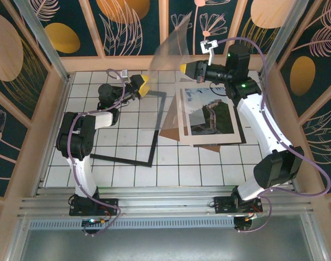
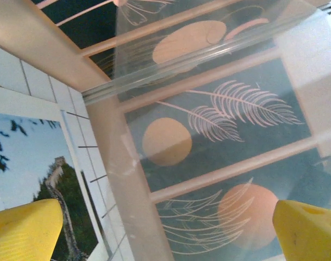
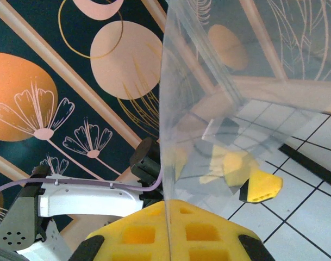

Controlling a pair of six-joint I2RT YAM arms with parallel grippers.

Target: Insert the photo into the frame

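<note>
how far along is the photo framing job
Early. Done: the frame lies empty on the tiles. In hand: the right gripper is shut on a clear sheet, raised above the table; the left gripper is open beside its lower edge. Left: the photo lies face up on the brown board, outside the frame.

The photo hides most of the brown board beneath it.
</note>
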